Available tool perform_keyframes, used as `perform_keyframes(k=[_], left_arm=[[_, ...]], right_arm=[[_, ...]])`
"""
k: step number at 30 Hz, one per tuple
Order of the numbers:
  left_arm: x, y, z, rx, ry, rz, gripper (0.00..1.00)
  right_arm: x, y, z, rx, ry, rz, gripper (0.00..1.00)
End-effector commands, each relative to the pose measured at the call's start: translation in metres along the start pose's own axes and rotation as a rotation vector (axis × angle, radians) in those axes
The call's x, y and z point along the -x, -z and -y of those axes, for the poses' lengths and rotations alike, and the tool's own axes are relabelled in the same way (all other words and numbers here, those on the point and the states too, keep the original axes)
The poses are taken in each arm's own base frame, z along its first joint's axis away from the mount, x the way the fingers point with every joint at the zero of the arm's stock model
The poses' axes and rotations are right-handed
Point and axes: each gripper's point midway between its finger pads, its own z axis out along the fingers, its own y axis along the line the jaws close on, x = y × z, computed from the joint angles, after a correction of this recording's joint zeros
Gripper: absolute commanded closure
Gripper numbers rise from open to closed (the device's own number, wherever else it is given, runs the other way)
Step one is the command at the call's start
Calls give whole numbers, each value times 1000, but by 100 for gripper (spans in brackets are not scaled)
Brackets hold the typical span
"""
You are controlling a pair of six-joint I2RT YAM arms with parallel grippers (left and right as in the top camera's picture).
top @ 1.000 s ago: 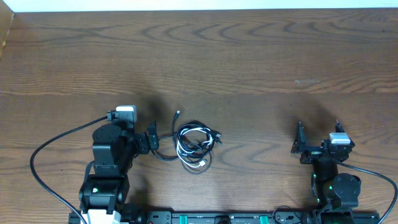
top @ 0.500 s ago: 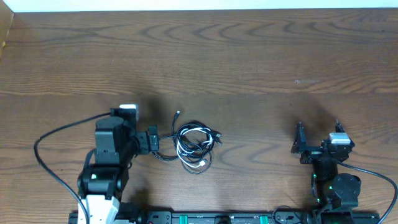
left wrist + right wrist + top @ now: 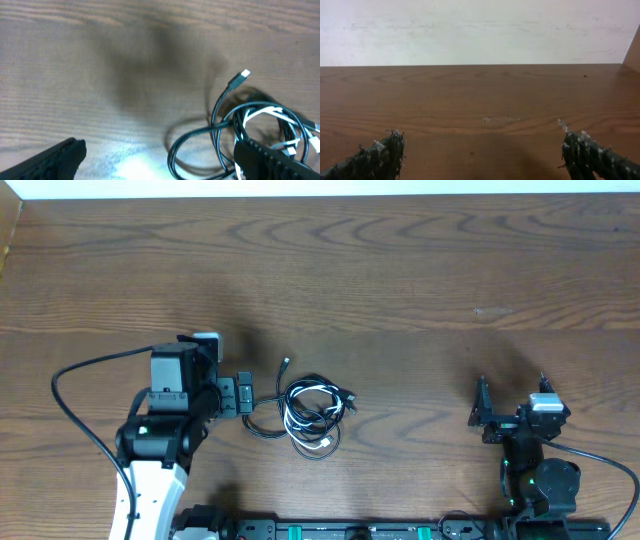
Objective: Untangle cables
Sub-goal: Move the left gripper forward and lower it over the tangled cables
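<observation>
A tangle of black and white cables (image 3: 315,412) lies on the wooden table, left of centre, with a loose plug end (image 3: 285,364) pointing up and slightly right. In the left wrist view the cables (image 3: 250,125) lie at the right, the plug (image 3: 244,74) above them. My left gripper (image 3: 243,394) is open and empty just left of the tangle; in its wrist view (image 3: 160,160) one black cable loop lies between the fingers. My right gripper (image 3: 510,405) is open and empty at the lower right, far from the cables; its fingers (image 3: 482,155) frame bare wood.
The left arm's own black cable (image 3: 75,430) loops across the table at the lower left. A pale scuff mark (image 3: 500,119) shows on the wood ahead of the right gripper. A white wall runs along the table's far edge (image 3: 480,65).
My left arm has turned its gripper a little, almost in place. The cables and the right arm have not moved.
</observation>
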Motion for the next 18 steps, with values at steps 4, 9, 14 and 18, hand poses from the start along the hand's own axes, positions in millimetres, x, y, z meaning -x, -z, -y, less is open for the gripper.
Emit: perform_keyframes(k=[4, 9, 14, 18], left_arm=[[-5, 1, 15, -34, -47, -109, 0], [-28, -8, 43, -79, -90, -220, 0], [-39, -21, 65, -103, -161, -282, 0], [-37, -29, 67, -104, -162, -285, 0]], right_arm=[[-1, 0, 2, -8, 15, -1, 1], [-1, 0, 2, -8, 15, -1, 1], [-1, 0, 2, -8, 15, -1, 1], [-1, 0, 2, -8, 15, -1, 1]])
